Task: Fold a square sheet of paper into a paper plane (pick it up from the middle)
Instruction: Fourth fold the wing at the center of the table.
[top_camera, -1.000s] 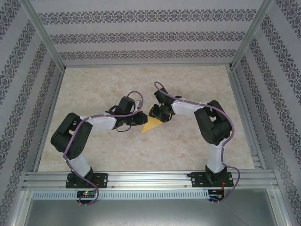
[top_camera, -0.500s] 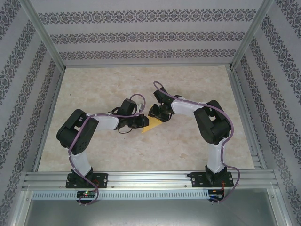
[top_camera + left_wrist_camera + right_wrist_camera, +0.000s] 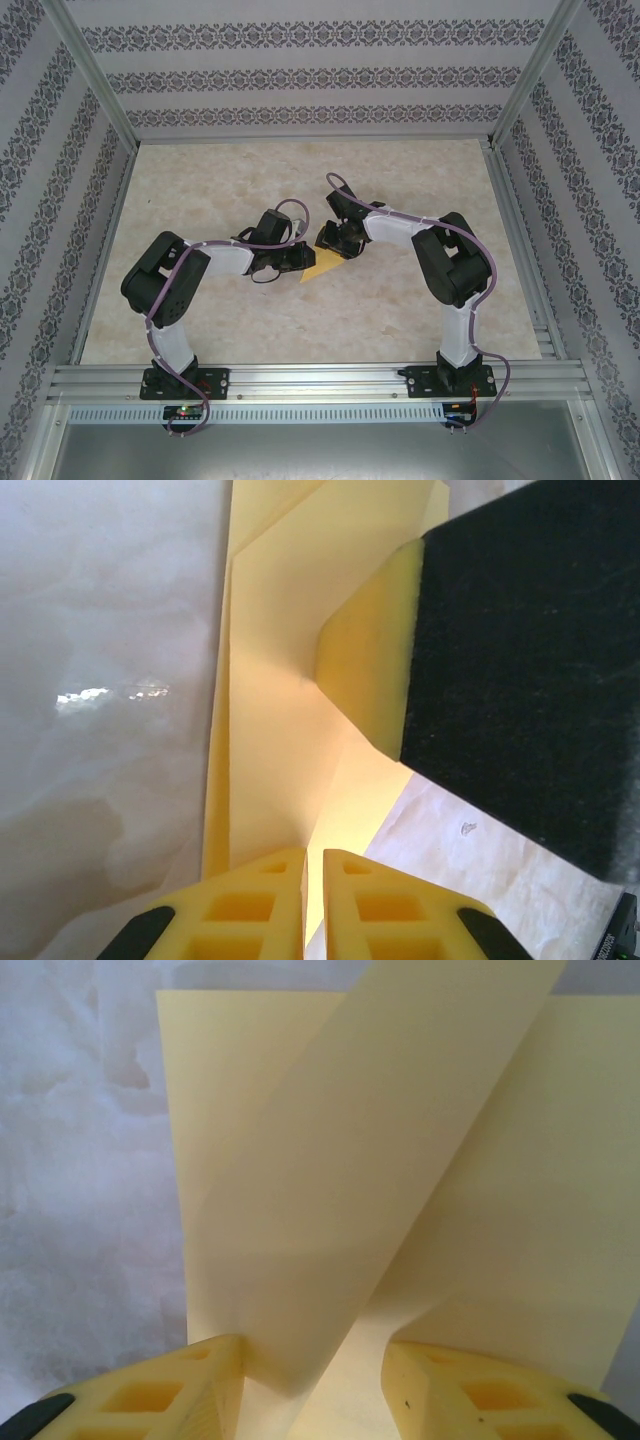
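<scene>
The square sheet of paper (image 3: 322,266) is yellow and lies folded into a pointed wedge at the middle of the table, between both grippers. In the left wrist view my left gripper (image 3: 313,855) is shut on a raised crease of the paper (image 3: 270,710), which runs into the thin slit between the yellow fingers. From above, the left gripper (image 3: 300,258) is at the paper's left edge. My right gripper (image 3: 338,241) is on the paper's far right corner. Its fingers (image 3: 215,1380) stand apart, with a lifted flap of paper (image 3: 350,1220) between them, leaning on the left finger.
The beige marble-patterned table top (image 3: 400,310) lies all around the paper. Aluminium frame rails (image 3: 320,378) run along the near edge and up the sides. Patterned walls close off the back and both sides. The right gripper's black and yellow finger (image 3: 370,670) hangs over the paper.
The left arm's elbow has swung right and its gripper has moved a little closer to the paper, with the jaws tightening slightly. The right arm and the paper have barely moved.
</scene>
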